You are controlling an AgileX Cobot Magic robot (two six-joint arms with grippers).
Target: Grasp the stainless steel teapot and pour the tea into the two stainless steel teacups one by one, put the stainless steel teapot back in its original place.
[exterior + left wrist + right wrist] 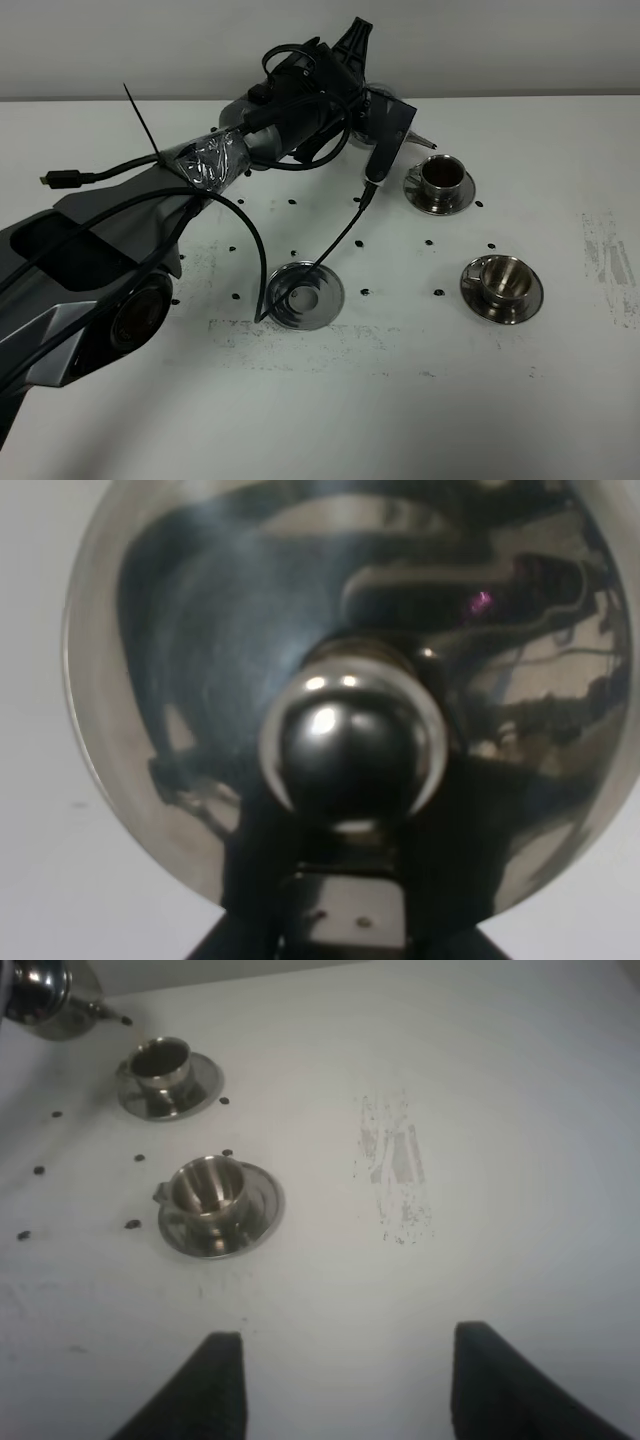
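My left gripper (380, 140) is shut on the stainless steel teapot (398, 112) and holds it tilted above the table at the back. Its spout points down at the far teacup (440, 176), which holds dark tea. In the left wrist view the teapot's domed lid and knob (350, 745) fill the picture, above the gripper (345, 920). The near teacup (503, 278) looks empty on its saucer. The flat ringed saucer (305, 293) lies bare at the middle. In the right wrist view the teapot (40, 995), the far cup (160, 1060) and the near cup (210, 1190) all show. My right gripper (350, 1390) is open and empty over the table.
Small black specks (364, 292) dot the white table (400, 400) around the saucers. A black cable (258, 255) from the left arm hangs over the flat saucer. A scuffed patch (605, 255) marks the table at the right.
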